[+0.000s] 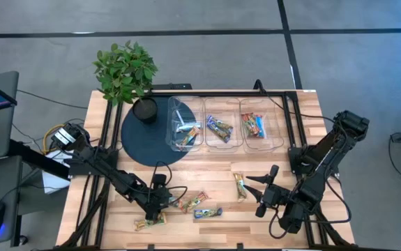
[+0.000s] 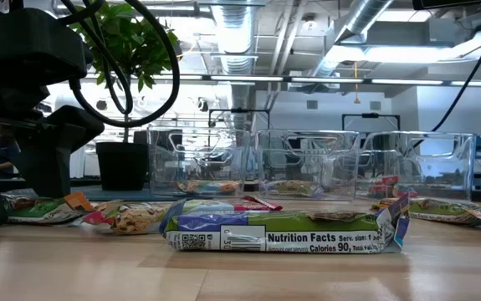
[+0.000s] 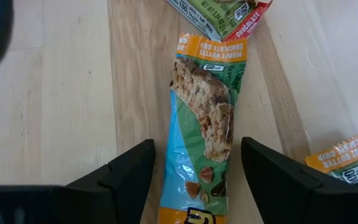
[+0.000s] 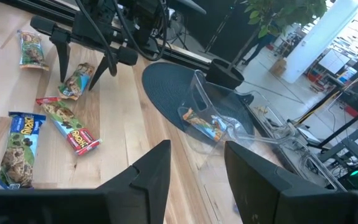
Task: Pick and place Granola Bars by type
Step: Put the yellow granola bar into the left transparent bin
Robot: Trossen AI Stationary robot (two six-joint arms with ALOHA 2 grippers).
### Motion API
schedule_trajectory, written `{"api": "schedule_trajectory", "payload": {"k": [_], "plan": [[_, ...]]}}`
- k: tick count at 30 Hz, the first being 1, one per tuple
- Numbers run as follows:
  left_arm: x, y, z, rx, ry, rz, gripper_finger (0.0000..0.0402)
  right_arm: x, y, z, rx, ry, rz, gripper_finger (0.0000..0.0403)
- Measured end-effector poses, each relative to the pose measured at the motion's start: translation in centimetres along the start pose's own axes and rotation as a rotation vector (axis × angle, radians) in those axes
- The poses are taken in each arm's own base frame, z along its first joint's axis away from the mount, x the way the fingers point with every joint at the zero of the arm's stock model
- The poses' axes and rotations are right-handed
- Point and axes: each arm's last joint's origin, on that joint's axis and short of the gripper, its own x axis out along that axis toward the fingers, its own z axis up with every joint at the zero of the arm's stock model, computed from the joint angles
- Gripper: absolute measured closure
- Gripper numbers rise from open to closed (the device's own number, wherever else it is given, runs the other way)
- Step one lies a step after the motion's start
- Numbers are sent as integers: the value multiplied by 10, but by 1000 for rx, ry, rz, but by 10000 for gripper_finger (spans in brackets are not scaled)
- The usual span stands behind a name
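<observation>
Several wrapped granola bars lie flat on the wooden table's near part: an orange-green-teal one point(image 3: 203, 99) under my left gripper, a green-red one point(image 1: 194, 201), a blue one point(image 1: 208, 212), one near the left front point(image 1: 148, 222) and one to the right point(image 1: 240, 185). My left gripper point(image 3: 197, 143) is low over the table point(image 1: 165, 200), open, with one finger on each side of the orange-green-teal bar and not touching it. My right gripper point(image 1: 256, 194) hangs open and empty above the table's near right; in its wrist view point(image 4: 197, 149) nothing lies between the fingers.
Three clear plastic bins point(image 1: 185, 127) point(image 1: 220, 130) point(image 1: 256, 127) with bars inside stand in a row at the back. The left bin sits upright, partly on a dark round mat point(image 1: 141, 139). A potted plant point(image 1: 125, 70) stands at the back left. Granola bars lie between the two grippers.
</observation>
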Motion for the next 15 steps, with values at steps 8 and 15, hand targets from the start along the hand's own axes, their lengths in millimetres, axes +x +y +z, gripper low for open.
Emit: {"api": "schedule_trajectory", "payload": {"k": [8, 15], "plan": [[0, 0, 0, 0, 1, -1, 167, 0, 0, 0, 0, 0, 0, 260], [0, 0, 0, 0, 7, -11, 210, 0, 0, 0, 0, 4, 7, 260]]}}
